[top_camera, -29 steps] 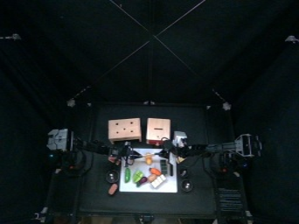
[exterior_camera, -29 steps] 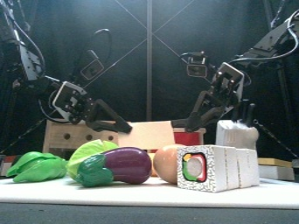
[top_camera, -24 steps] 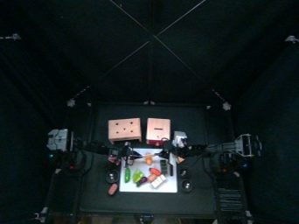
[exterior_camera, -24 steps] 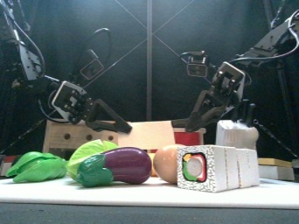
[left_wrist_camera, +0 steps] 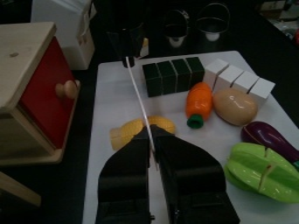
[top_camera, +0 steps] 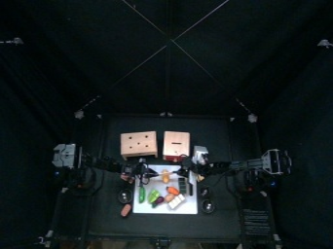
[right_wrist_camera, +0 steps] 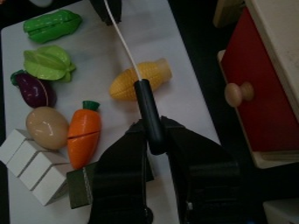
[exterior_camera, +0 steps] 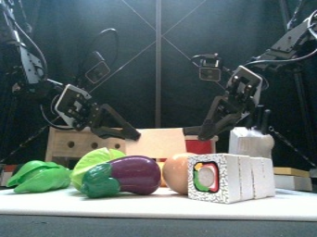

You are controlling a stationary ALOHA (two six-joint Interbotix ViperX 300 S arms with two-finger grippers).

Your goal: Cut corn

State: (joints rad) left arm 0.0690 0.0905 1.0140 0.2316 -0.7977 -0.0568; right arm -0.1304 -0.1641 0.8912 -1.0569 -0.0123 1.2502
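The yellow corn [left_wrist_camera: 122,134] [right_wrist_camera: 162,72] lies on the white cutting board [left_wrist_camera: 111,87] on the side toward the wooden box. My right gripper [right_wrist_camera: 149,131] [exterior_camera: 209,125] is shut on the black handle of a knife [right_wrist_camera: 143,105]. Its thin white blade [left_wrist_camera: 135,96] runs above the corn toward my left gripper [left_wrist_camera: 152,144] [exterior_camera: 114,120]. The left jaws stand close together over the corn's near end, hiding part of it. Whether the blade tip touches them I cannot tell.
A wooden box with a red face [left_wrist_camera: 35,87] [right_wrist_camera: 263,87] borders the board. Toy foods crowd the board's other side: a carrot [left_wrist_camera: 198,103], eggplant [exterior_camera: 130,174], green leaves [exterior_camera: 37,176], a sushi roll [exterior_camera: 221,178] and white blocks [left_wrist_camera: 239,79].
The right arm has shifted slightly in the front view. The left arm and the foods have not moved.
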